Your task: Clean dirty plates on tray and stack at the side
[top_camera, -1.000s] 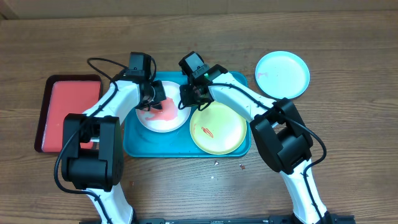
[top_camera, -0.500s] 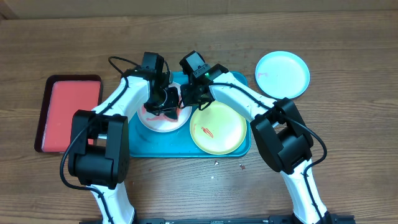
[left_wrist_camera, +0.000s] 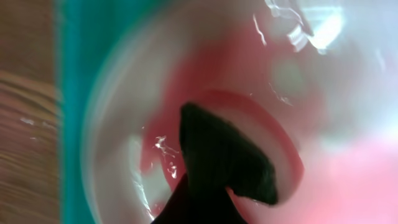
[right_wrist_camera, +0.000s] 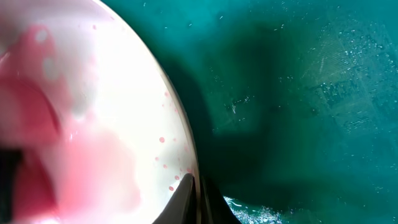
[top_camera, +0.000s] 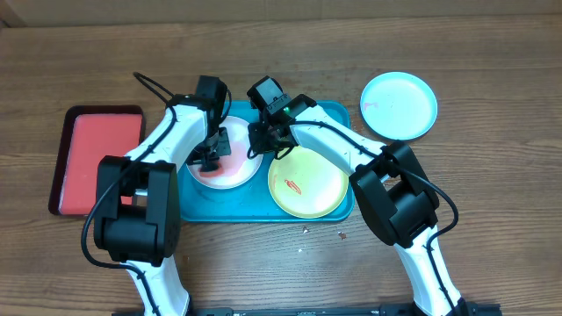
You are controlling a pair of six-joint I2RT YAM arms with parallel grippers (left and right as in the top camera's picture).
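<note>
Pink residue on the white plate (top_camera: 233, 171) is now smeared across its middle, reaching right of centre. The left gripper (top_camera: 213, 151) has swung back from the plate's right side, where it was half a second ago, to the left half. That to-and-fro reads as scrubbing, so I judge this plate mid-clean rather than done. It lies on the teal tray (top_camera: 198, 206), as does the yellow-green plate (top_camera: 307, 184), which carries a red mark. The light blue plate (top_camera: 399, 105) rests on the table, well to the right. The left arm reaches in from the left, wrist bent down over the plate. Its wrist view is blurred, showing only a dark finger (left_wrist_camera: 217, 162) over pink, but that hand is closed. The right gripper (top_camera: 266, 140) has barely moved, fingertips pressed close at the white plate's right rim, apparently pinching it steady.
</note>
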